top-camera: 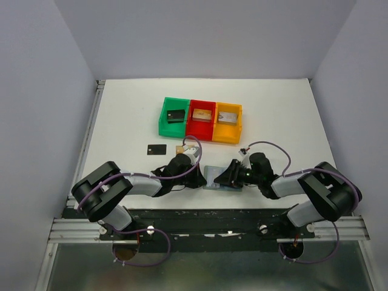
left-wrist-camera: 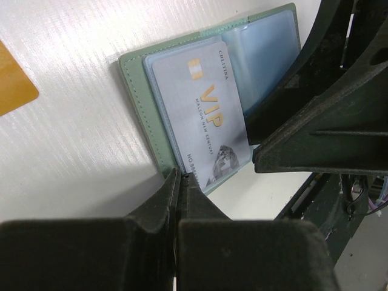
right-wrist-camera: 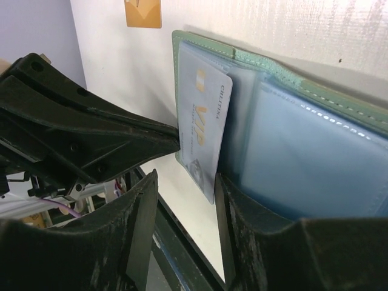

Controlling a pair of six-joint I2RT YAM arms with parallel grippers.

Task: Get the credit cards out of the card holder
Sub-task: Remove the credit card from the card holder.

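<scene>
Grey-green outside and light blue inside, the card holder is lying open on the white table near its front edge, between the two arms. A silvery card printed "VIP" in gold is sticking partway out of a clear sleeve on the holder's left page. The left gripper is holding the holder's left edge with its jaws pressed together; whether they are pinching the card is not clear. The right gripper is keeping its jaws spread, one finger lying on the blue right page and the card's corner sitting in the gap. Behind the left gripper, a golden-tan card and a black card are lying flat on the table. Farther back, a green bin, a red bin and a yellow bin are standing side by side, touching.
</scene>
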